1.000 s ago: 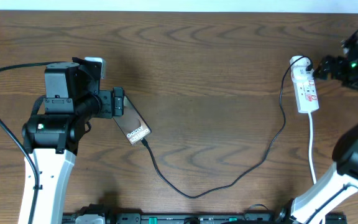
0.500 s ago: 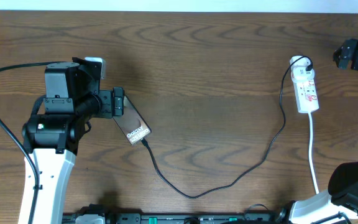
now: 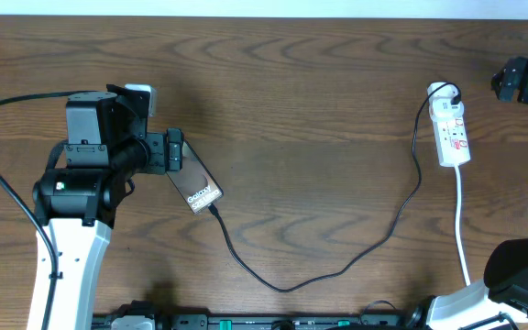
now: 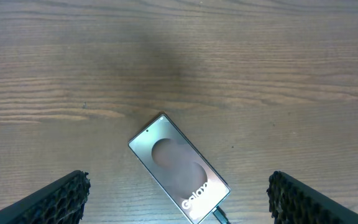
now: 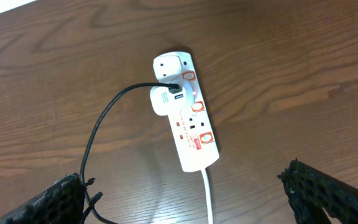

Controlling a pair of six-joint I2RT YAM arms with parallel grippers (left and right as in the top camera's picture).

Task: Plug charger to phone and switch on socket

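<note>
Right gripper (image 5: 186, 173) has backed off the socket (image 3: 451, 133) to the upper right edge, fingers spread and empty. Left gripper (image 4: 178, 180) is also spread, above the phone (image 3: 193, 181) at centre-left. Charger (image 3: 282, 284) looks seated in the phone. Switch state unreadable, likely pressed.

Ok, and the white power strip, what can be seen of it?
The power strip is a white plastic-looking oblong with red-orange marks along one edge. It lies flat on the wooden table. A white adapter is plugged in near one end, with the black cable entering it; a white cord leaves the other end. Nothing else touches it. Switch positions cannot be told.
</note>
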